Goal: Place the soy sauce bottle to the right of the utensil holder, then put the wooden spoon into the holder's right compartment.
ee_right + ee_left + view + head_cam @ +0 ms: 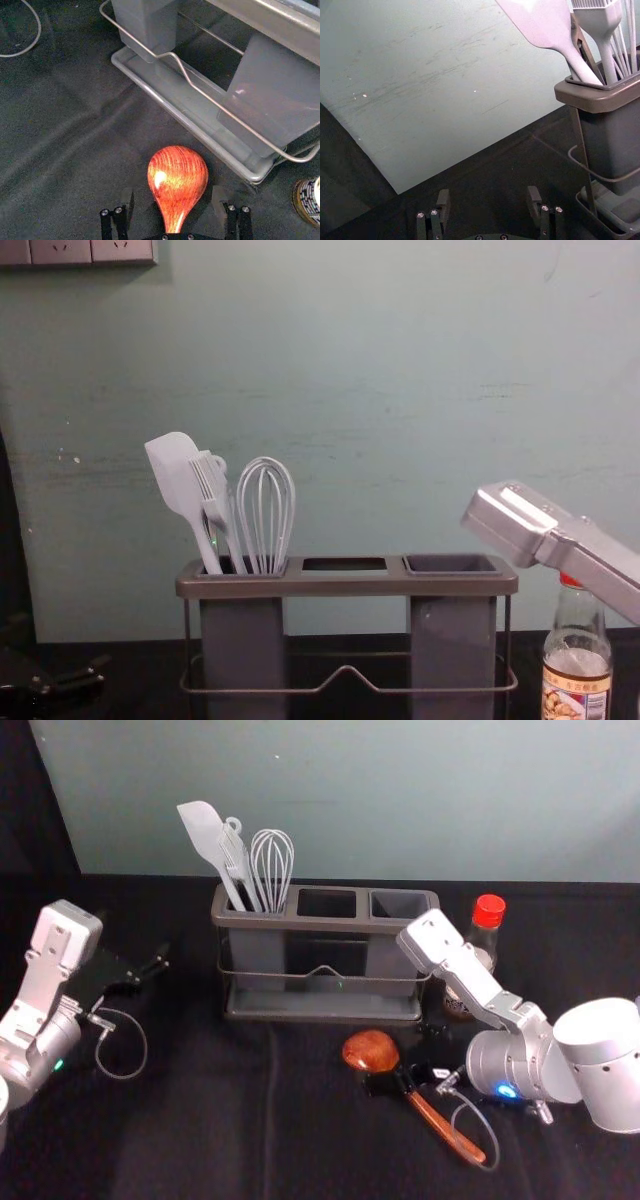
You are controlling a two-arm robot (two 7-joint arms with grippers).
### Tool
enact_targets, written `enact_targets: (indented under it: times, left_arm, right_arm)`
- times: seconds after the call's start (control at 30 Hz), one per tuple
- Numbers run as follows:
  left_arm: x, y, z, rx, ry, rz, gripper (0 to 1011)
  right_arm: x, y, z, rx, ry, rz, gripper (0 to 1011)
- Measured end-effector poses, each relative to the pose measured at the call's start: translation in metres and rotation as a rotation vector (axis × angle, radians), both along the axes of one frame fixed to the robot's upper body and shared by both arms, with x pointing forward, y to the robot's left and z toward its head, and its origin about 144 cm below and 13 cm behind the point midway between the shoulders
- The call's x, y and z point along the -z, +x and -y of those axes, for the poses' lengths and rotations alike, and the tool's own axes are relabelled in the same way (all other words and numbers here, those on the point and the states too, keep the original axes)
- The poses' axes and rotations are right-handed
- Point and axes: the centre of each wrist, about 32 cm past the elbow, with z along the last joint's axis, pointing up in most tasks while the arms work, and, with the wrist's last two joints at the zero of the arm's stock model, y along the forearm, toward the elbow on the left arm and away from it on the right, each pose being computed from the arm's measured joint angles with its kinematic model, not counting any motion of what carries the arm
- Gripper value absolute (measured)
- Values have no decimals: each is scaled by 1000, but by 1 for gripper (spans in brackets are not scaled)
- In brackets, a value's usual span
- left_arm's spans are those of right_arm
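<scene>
1. Head view: A white section of the right arm (612, 1065) looms nearest the camera at 4 o'clock from the utensil holder (320, 921), with 12 straight ahead of the robot. The wooden spoon (372, 1051) lies on black cloth (210, 1120) at the holder's 5 o'clock, handle pointing toward 5, the right gripper (404, 1066) over it. The soy sauce bottle (487, 925) stands at 3 o'clock. Parked at 9 o'clock is the left gripper (148, 969).

2. Left wrist view: The left gripper (488, 196) has its fingers spread, near the holder's 9 o'clock end.

3. Right wrist view: Parted fingers flank the spoon, clear of its bowl, at the right gripper (172, 196).

4. Chest view: The right arm crosses before the bottle's red cap at 3 o'clock; spatula (175, 475), brush (212, 490) and whisk (265, 515) fill the holder's 9 o'clock compartment.
</scene>
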Motion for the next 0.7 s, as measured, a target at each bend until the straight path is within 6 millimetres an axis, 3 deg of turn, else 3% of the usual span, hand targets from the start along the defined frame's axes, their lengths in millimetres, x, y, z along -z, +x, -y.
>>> enact_targets:
  times: [0.7]
  left_arm:
    - [0, 0, 0, 0, 0, 0, 1005]
  right_arm:
    - [9, 9, -9, -11, -14, -3, 1003]
